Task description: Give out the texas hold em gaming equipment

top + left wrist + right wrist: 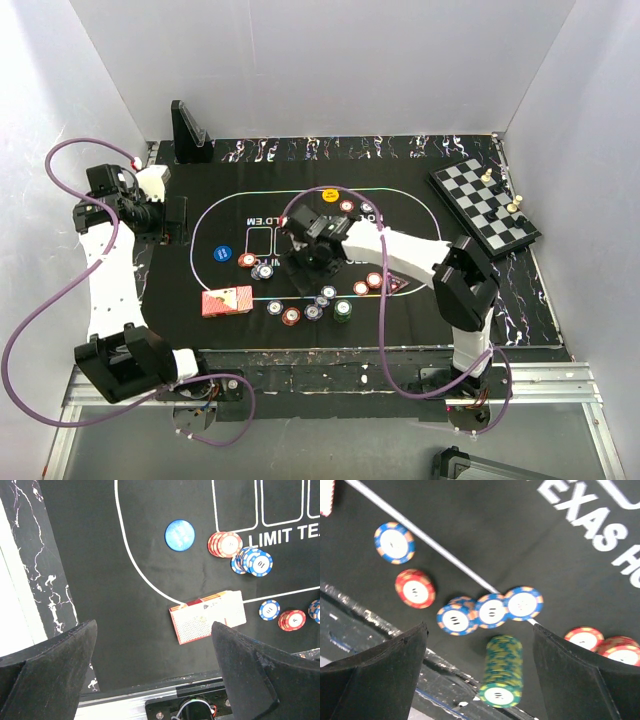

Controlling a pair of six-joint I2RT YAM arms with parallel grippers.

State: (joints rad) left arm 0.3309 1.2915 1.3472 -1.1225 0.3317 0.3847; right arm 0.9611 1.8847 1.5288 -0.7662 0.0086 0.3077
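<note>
Blue chip (260,564), seemingly marked "10", lies free; left gripper (154,630), right gripper (480,629) gape empty.

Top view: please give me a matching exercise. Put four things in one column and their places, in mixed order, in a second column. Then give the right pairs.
Things
1. yellow button
2. card deck
3. green chip stack
4. chessboard

Places
A. far right, well outside the oval line
B. near left, at the oval line
C. far side, just inside the oval line
D. near side, about the middle, outside the oval line

Pairs: 1-C, 2-B, 3-D, 4-A
</note>
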